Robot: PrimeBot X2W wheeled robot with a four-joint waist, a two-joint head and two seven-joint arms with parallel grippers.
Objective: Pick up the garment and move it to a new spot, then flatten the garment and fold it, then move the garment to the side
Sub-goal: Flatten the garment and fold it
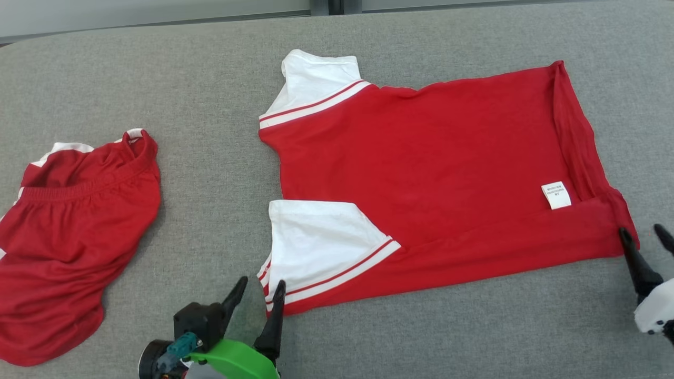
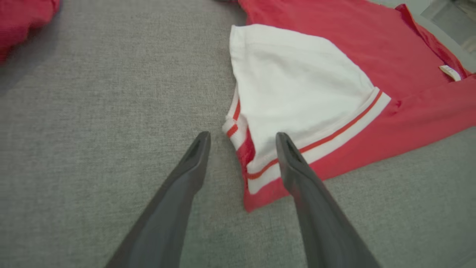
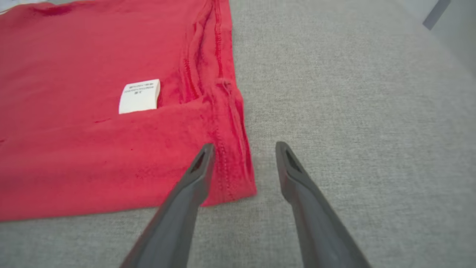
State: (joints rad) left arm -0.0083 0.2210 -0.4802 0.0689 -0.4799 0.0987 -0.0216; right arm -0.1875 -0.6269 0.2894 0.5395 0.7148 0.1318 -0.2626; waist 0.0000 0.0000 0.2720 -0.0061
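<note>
The garment [image 1: 421,173], a red shirt with white sleeves, lies spread on the grey padded surface [image 1: 210,79], collar end to the left and hem to the right. Its near edge is folded over the body, just below a white label [image 1: 556,195]. My left gripper [image 1: 261,284] stands open at the near-left corner; in the left wrist view its fingers straddle the striped cuff of the near sleeve [image 2: 297,85]. My right gripper [image 1: 641,230] is open at the near-right hem corner [image 3: 238,175], with one finger over the red cloth and the other over bare surface. Neither holds anything.
A second red garment [image 1: 73,237] with white trim lies crumpled at the left, apart from the shirt. Bare grey surface stretches between the two garments and along the near edge. The surface's far edge [image 1: 158,23] runs along the top.
</note>
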